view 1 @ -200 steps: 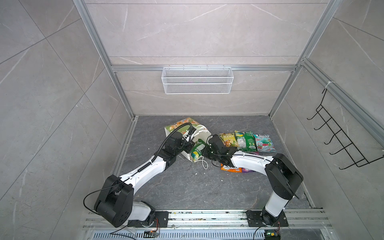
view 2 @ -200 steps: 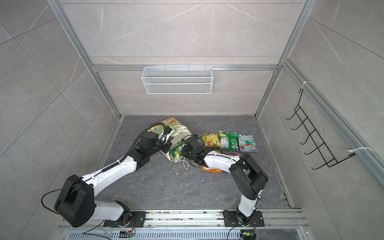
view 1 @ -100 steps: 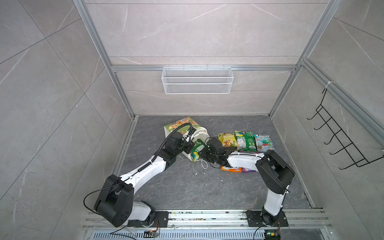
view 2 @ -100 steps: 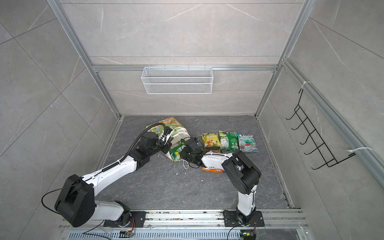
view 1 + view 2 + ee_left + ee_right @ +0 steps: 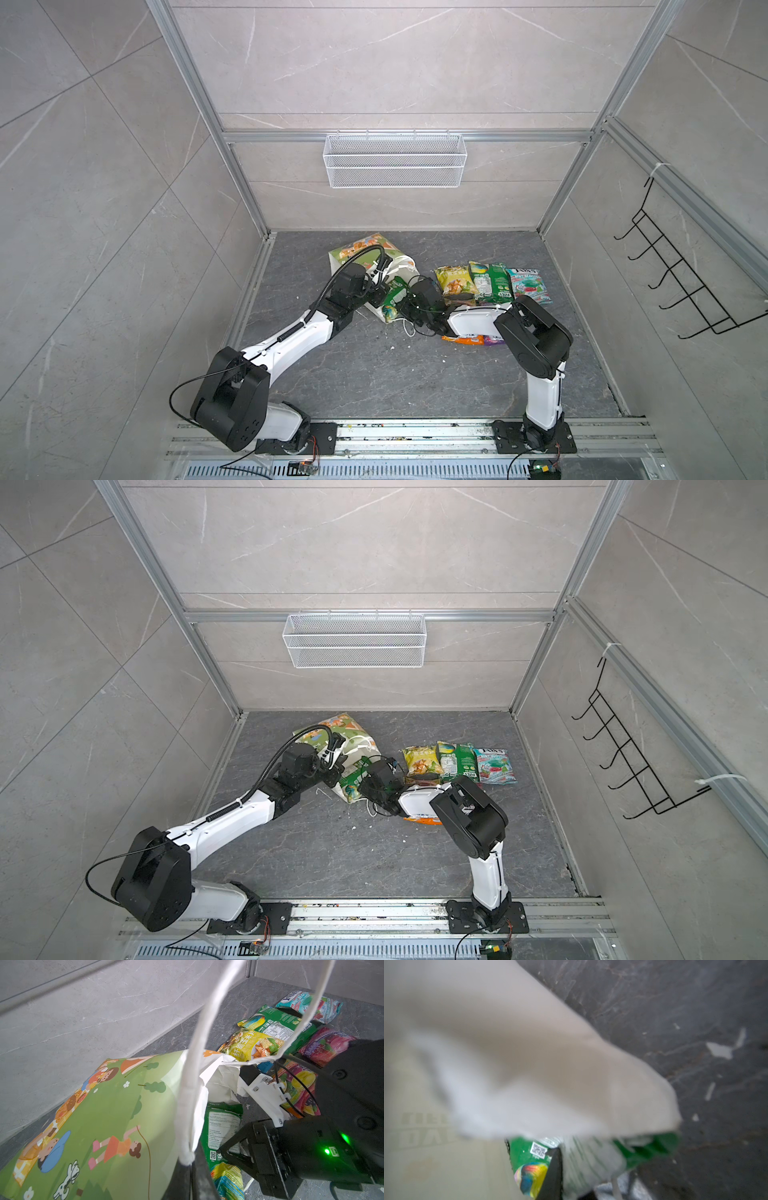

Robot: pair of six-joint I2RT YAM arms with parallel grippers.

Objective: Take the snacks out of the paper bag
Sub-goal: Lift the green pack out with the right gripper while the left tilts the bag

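The right fingers (image 5: 553, 1172), parted moments ago, now clamp the green bag (image 5: 224, 1122) at the mouth of the tipped paper bag (image 5: 361, 249), whose cord handle (image 5: 191, 1084) the left fingers (image 5: 201, 1184) pinch tight. Other snacks (image 5: 490, 282) line the dark tabletop (image 5: 374, 374). A wire basket (image 5: 395, 160) hangs on grey-tiled walls (image 5: 124, 187).

The paper bag (image 5: 104, 1115) is pale green, printed with cartoon children and white flowers, white inside, with a white cord handle (image 5: 187, 1105). The green packet (image 5: 223, 1126) has a rainbow-coloured end. The chip bag (image 5: 249, 1047) is yellow, the mint bag (image 5: 307, 1003) teal, the bench (image 5: 374, 374) dark grey with pale veins.
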